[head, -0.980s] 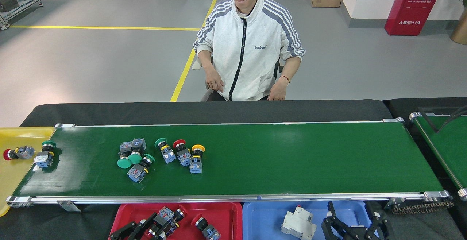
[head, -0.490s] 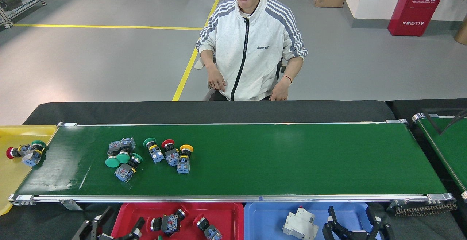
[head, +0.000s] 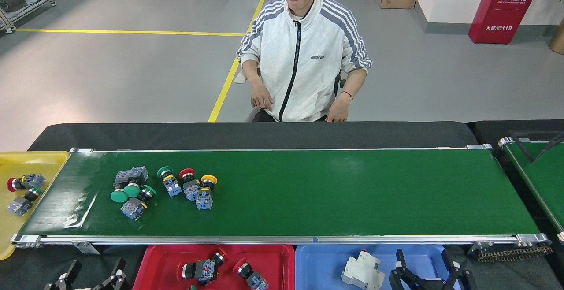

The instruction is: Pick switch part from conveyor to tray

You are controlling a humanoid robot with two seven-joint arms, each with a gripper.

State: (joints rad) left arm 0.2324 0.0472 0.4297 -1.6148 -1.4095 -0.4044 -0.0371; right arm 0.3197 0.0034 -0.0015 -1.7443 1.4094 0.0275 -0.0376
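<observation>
Left gripper (head: 90, 280) open, empty, low beside red tray (head: 152, 259). Right gripper (head: 429, 272) open over blue tray (head: 317, 259). Switches (head: 163, 186) clustered on conveyor (head: 330, 193), ahead of left gripper.

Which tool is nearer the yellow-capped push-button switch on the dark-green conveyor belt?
Left. The left tool sits below-left of the switch; the right tool is far to its right.

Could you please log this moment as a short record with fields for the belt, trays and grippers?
conveyor: six switch parts clustered at its left end
red tray: at least three switch parts
blue tray: one white breaker
yellow tray: two switch parts
left gripper: open, empty, left of red tray
right gripper: open, empty, over blue tray
person: seated behind the belt
</observation>
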